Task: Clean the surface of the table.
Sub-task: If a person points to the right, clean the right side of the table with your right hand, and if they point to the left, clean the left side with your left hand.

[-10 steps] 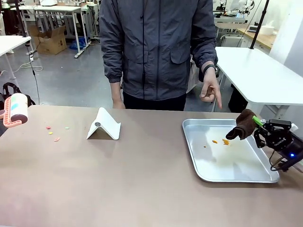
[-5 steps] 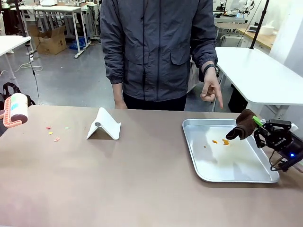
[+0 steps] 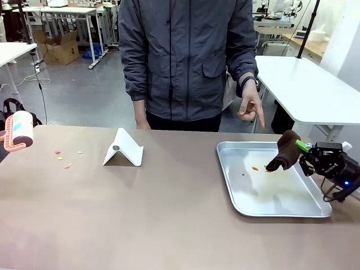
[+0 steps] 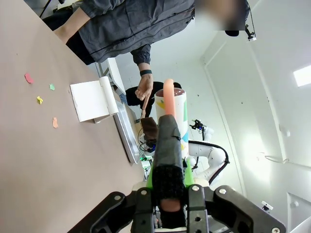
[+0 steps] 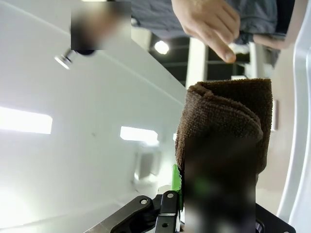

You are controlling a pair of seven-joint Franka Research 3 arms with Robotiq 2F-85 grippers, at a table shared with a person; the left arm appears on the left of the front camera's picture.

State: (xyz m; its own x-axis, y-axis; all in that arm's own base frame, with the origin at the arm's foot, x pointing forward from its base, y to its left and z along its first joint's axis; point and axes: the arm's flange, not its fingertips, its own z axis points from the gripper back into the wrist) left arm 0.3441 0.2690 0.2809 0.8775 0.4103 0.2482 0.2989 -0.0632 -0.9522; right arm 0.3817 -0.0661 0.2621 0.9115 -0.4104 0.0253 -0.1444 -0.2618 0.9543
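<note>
Front view: your bench (image 3: 169, 219) runs wide across the near side. On its left part lie small coloured scraps (image 3: 61, 158), with a white folded stand (image 3: 124, 149) to their right. A tray (image 3: 292, 205) sits on the right part, orange crumbs (image 3: 256, 168) in it. Your right end effector (image 3: 302, 148) pinches a brown cloth (image 3: 286, 151), whose lower end hangs at the crumbs. A person's hand (image 3: 250, 107) points down at the far edge. A roller (image 3: 19, 130) hangs at far left.

Left wrist view: your left end effector (image 4: 167, 194) is pressed tight on the roller (image 4: 174, 104) handle, above the bench (image 4: 29, 160).

Right wrist view: the cloth (image 5: 226, 116) is clamped in the right end effector (image 5: 214, 194). No print is readable anywhere.
</note>
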